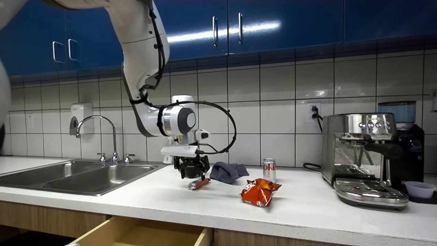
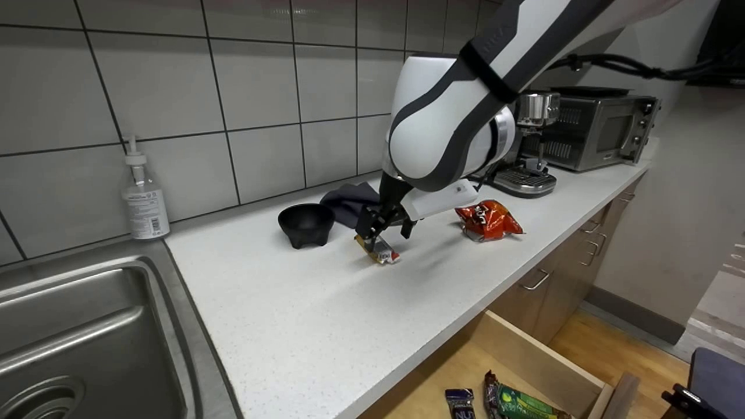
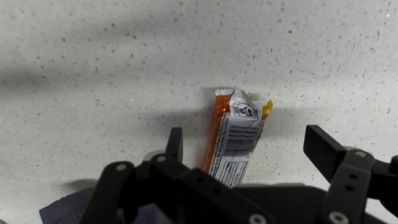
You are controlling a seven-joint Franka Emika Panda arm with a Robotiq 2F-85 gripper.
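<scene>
A wrapped snack bar [image 3: 239, 140] with orange, white and yellow parts lies on the white counter. It shows in both exterior views [image 1: 199, 184] [image 2: 382, 252]. My gripper [image 3: 244, 133] is open just above it, pointing down, with one finger on each side of the bar. In the wrist view both fingers stand apart from the bar, and the gripper hides its lower end. The gripper also shows in both exterior views [image 1: 193, 177] [image 2: 389, 237]. A dark grey cloth [image 1: 228, 172] lies beside the gripper, and a black bowl [image 2: 306, 224] stands near it.
A red chip bag [image 1: 259, 193] and a silver can [image 1: 269, 170] stand on the counter. A coffee machine [image 1: 358, 123] stands farther along. A steel sink [image 2: 174, 326] is at the other end, with a soap bottle [image 2: 145, 203]. Below, an open drawer [image 2: 541, 349] holds several wrapped bars [image 2: 527, 403].
</scene>
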